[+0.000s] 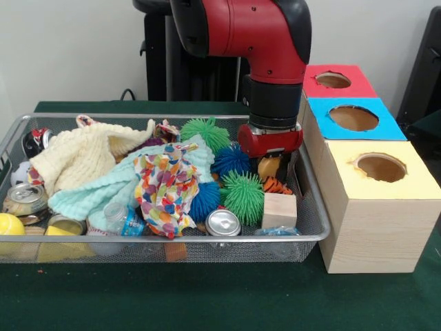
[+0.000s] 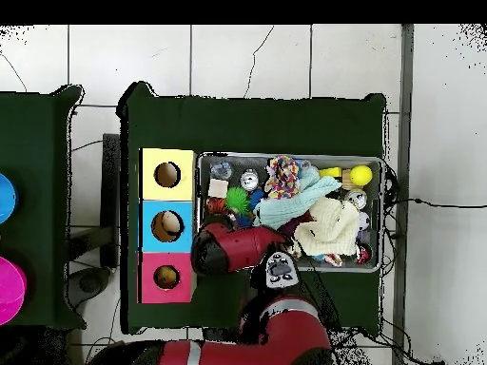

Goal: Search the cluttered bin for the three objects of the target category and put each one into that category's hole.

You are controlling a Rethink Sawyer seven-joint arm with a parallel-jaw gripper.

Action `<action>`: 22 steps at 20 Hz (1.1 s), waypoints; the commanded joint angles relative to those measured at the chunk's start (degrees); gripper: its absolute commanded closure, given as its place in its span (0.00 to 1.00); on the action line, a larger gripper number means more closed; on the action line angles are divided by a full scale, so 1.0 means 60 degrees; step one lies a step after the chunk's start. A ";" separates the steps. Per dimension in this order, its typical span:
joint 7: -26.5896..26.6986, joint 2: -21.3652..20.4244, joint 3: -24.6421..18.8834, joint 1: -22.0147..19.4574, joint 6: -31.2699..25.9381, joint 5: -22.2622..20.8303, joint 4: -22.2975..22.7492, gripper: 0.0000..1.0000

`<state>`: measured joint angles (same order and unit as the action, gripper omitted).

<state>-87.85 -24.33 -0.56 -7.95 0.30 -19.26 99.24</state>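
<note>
Your gripper (image 1: 277, 165) is down in the wire bin (image 1: 313, 227) at its box-side end, fingers buried around an orange tiger-striped toy (image 1: 274, 181); can't tell whether they're closed on it. The target category isn't evident. Risks: spiky balls, green (image 1: 244, 196) and blue (image 1: 229, 160), crowd the toy, and a wooden block (image 1: 279, 210) sits just beside it, so a lift may drag neighbours. The blue box is closest; clip its edge and you drop the toy.
</note>
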 commanded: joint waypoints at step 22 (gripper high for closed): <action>-0.1610 0.0160 -0.1529 -0.0728 0.0305 0.0379 -0.0638 1.00</action>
<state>-87.85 -24.30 -3.93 -11.56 0.27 -19.30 99.35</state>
